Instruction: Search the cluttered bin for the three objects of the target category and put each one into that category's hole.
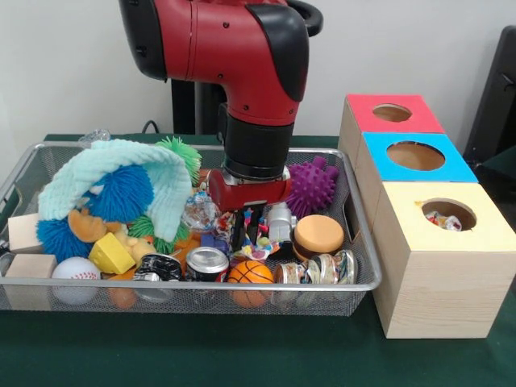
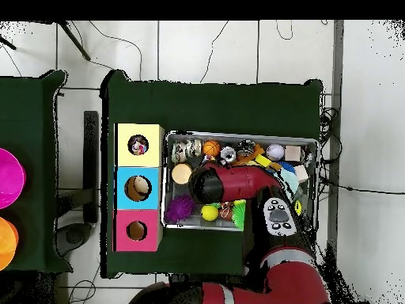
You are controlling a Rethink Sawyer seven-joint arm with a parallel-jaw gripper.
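Note:
The wire-mesh bin point(image 1: 201, 286) sits on the green table, full of clutter; it also shows in the overhead view point(image 2: 237, 134). My gripper point(image 1: 251, 232) reaches down into the bin's middle, among the clutter. A white polka-dot cloth piece point(image 1: 255, 219) lies right at the gripper's tips; I cannot tell if it is held. The yellow-topped box's hole point(image 1: 449, 214) is to the right of the bin, and a polka-dot cloth piece point(image 1: 439, 218) shows inside it. In the overhead view this hole point(image 2: 138, 145) has something in it, and the arm hides the gripper.
A mint-green cloth point(image 1: 121, 173) drapes over blue spiky balls at the bin's left. A purple spiky ball point(image 1: 313, 185), burger toy point(image 1: 318, 235), basketball point(image 1: 250, 272) and soda can point(image 1: 207, 262) crowd the gripper. The blue-topped box point(image 1: 415, 156) and red-topped box point(image 1: 393, 113) stand behind the yellow one.

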